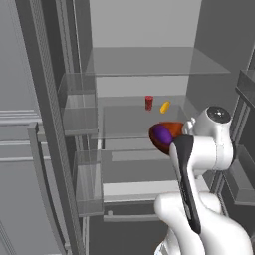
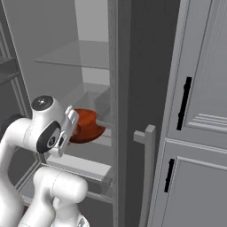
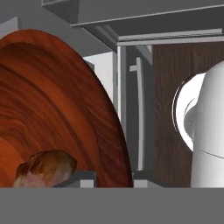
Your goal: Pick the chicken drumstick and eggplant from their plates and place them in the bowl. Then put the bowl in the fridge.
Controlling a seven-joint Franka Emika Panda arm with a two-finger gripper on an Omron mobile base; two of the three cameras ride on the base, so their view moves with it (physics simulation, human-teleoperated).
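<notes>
The gripper (image 2: pixel 74 126) is clamped on the rim of the bowl (image 2: pixel 87 126), holding it tilted at the front of the open fridge (image 1: pixel 149 64), still short of a glass shelf (image 1: pixel 139 124). The eggplant (image 1: pixel 161 133) and the chicken drumstick (image 3: pixel 43 168) lie in the bowl. Farther back on that shelf stand a red can (image 1: pixel 149 102) and a yellow item (image 1: pixel 165 106).

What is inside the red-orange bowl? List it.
The bowl holds the purple eggplant and the chicken drumstick. The bowl's floor beneath them is covered.
</notes>
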